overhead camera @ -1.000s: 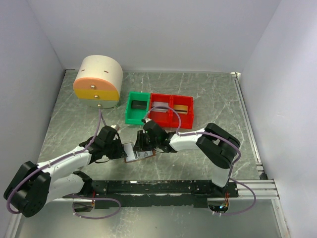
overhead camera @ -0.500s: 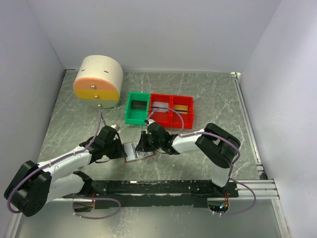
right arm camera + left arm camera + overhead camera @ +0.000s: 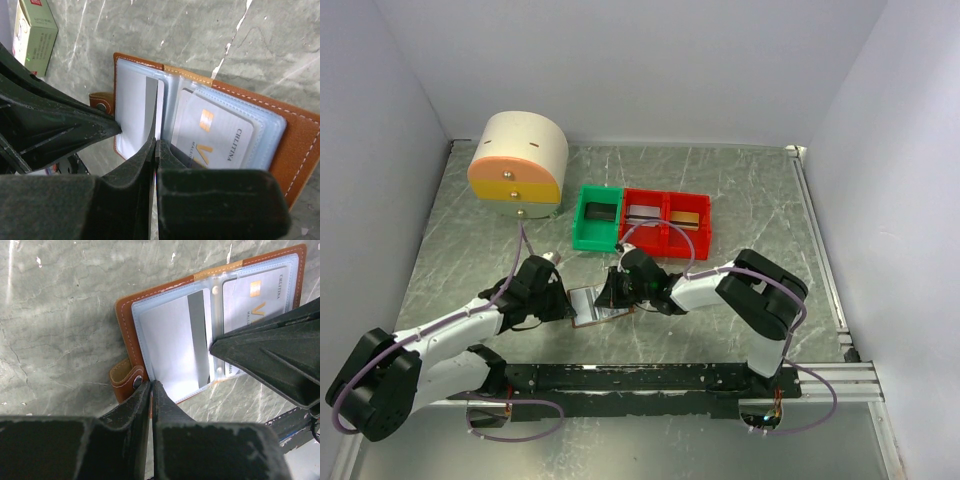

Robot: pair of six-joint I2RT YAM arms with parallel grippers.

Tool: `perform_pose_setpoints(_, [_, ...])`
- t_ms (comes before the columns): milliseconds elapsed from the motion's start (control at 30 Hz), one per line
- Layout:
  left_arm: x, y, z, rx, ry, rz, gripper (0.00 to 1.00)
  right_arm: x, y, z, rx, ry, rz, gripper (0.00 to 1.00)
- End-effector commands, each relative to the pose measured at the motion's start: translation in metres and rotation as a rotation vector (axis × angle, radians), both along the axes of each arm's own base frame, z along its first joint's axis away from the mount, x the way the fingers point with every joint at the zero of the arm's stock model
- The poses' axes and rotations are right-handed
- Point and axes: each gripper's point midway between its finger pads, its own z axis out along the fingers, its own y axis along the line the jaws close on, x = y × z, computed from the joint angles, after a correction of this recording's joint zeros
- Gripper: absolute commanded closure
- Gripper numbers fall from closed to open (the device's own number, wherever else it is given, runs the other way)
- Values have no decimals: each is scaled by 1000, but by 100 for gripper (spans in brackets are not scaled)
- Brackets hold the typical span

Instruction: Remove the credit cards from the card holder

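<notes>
**A:** Where's the card holder [image 3: 601, 303], and who's got it?

**B:** It's lying open flat on the table [image 3: 750, 190], right between the two arms. Its long side runs from one gripper across to the other. The left gripper [image 3: 151, 386] is at the tab [image 3: 122, 379] end with its jaws squeezed together. It looks like they're nipped on the brown edge just beside the snap, so I'd guess it's the anchor.

**A:** And the right one?

**B:** The right gripper [image 3: 155, 145] comes in from the opposite side, tips down near the middle fold. They're right at the inner edge of the white card [image 3: 131, 112] in the tab-side pocket. Its jaws are fully closed too. Honestly can't tell if the card's edge is actually caught between them or if they're just sitting on the plastic.

**A:** So which way does it pull?

**B:** I reckon toward the fold, along the long side and away from the left gripper. The right arm's the one placed for it. The card with the gold chip [image 3: 215, 132] sits in the other pocket, just beside those fingers.
</notes>
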Motion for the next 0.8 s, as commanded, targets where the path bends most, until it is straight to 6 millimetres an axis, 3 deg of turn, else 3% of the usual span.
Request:
perform_pose_setpoints(0, [-9,9,-13,44,22,-3,85,-8,5,13,-8,-14,31,97])
perform_pose_setpoints(167, [-9,9,-14,40,24,-5,85,-9,5,17,-4,-21,39,96])
perform_pose_setpoints(367, [-9,8,-14,39,24,-7,86,-6,-3,-4,-107,5,22,82])
perform_pose_setpoints(500, [-9,9,-14,42,25,-7,86,-6,-5,-15,-141,23,11,80])
perform_pose_setpoints(767, [-9,10,-14,51,25,-7,86,2,-8,-16,-250,-37,-36,79])
